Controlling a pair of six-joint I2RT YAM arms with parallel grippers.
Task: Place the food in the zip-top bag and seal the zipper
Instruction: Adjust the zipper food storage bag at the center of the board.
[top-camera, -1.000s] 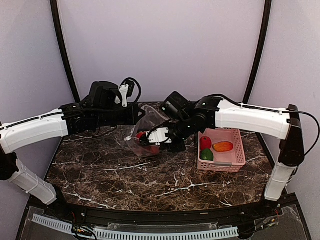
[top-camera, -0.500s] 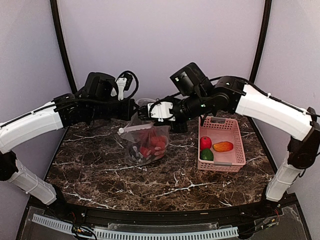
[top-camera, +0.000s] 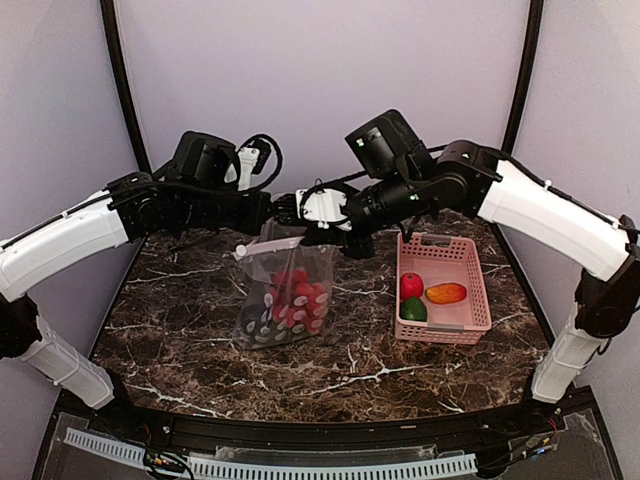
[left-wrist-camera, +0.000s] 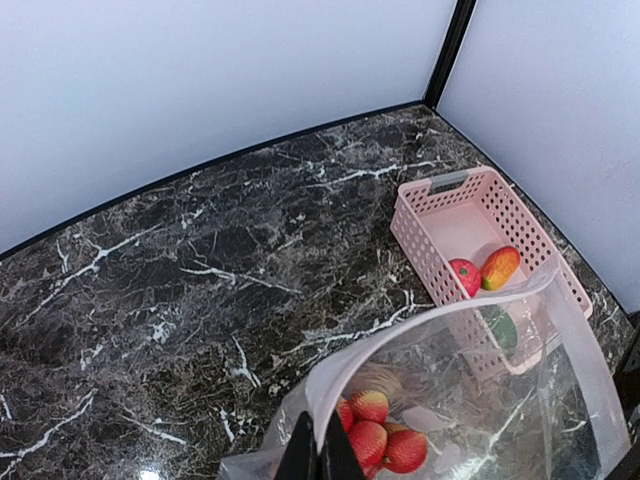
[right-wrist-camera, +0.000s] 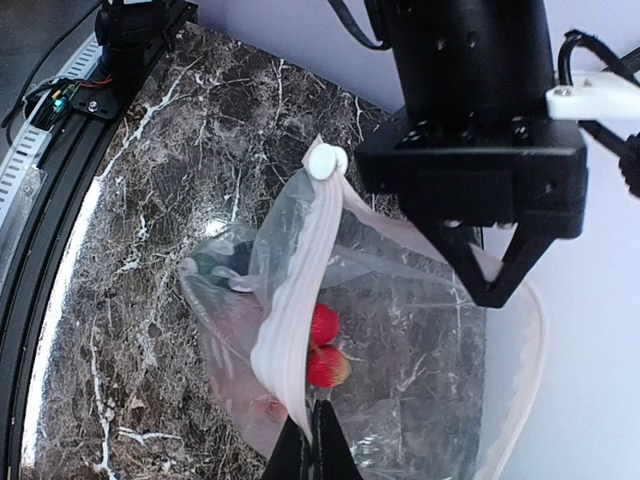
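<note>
The clear zip-top bag (top-camera: 285, 290) hangs upright between my two grippers, its bottom on or just above the marble. Inside it are red pieces (top-camera: 298, 297). My left gripper (top-camera: 268, 218) is shut on the bag's rim, seen in the left wrist view (left-wrist-camera: 320, 455) with the mouth open and red pieces (left-wrist-camera: 385, 435) below. My right gripper (top-camera: 300, 218) is shut on the whitish zipper (right-wrist-camera: 300, 300) strip, seen in the right wrist view (right-wrist-camera: 313, 450). A white slider (right-wrist-camera: 325, 160) sits at the strip's far end.
The pink basket (top-camera: 470, 275) stands on the table to the right and holds a red piece (top-camera: 411, 285), an orange piece (top-camera: 446, 293) and a green piece (top-camera: 413, 310). It also shows in the left wrist view (left-wrist-camera: 440, 215). Black frame posts rise at the back corners.
Both grippers have risen and lifted the bag from lying on the table to hanging upright. The right arm has swung up and back.
</note>
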